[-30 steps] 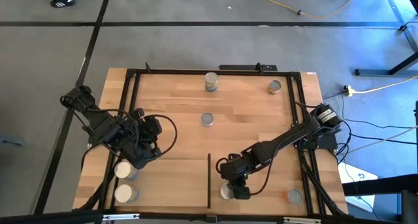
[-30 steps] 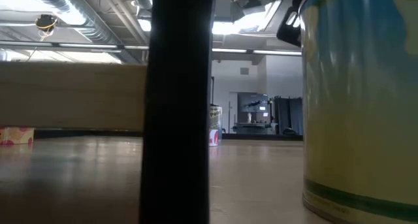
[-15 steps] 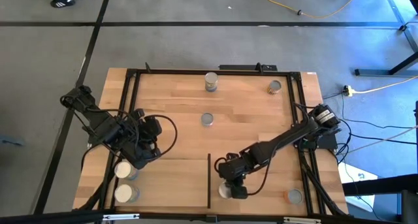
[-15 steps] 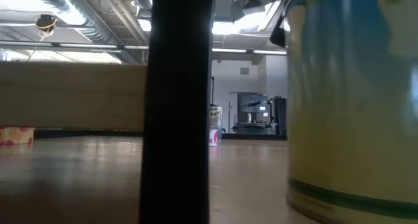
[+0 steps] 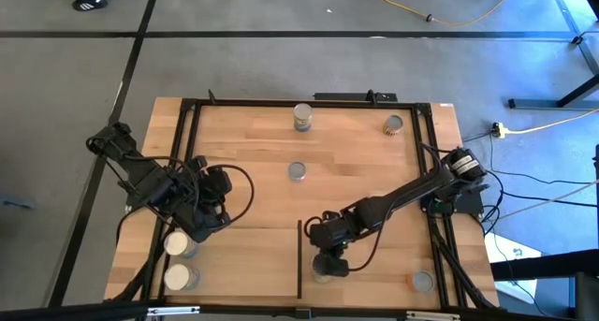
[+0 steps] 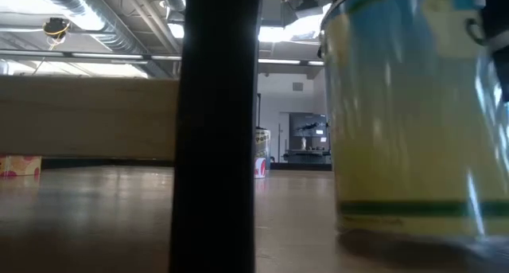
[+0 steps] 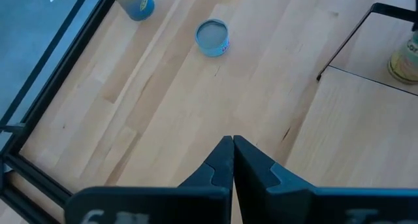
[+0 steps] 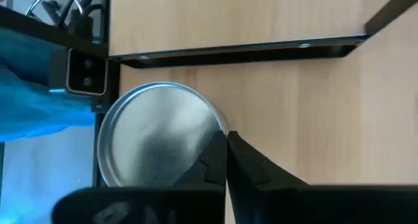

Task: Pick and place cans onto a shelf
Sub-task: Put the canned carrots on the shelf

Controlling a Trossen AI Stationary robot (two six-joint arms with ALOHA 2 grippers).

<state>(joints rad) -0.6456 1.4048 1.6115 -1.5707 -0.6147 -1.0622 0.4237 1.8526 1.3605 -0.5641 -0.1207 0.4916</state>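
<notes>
Right gripper point(image 8: 225, 140), jaws closed empty beside the silver-topped can point(image 8: 157, 129) at the worktop's 6 o'clock edge, near the shelf divider point(image 5: 299, 257); reopen and straddle can before lifting.

Bright, even overhead light; soft shadows.
Low view: near can point(image 6: 413, 114) blurred, ceiling lamps point(image 6: 274, 30) glare.

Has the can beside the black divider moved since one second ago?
Yes. In the low view the can has slid toward the black divider, narrowing the gap between them.
</notes>
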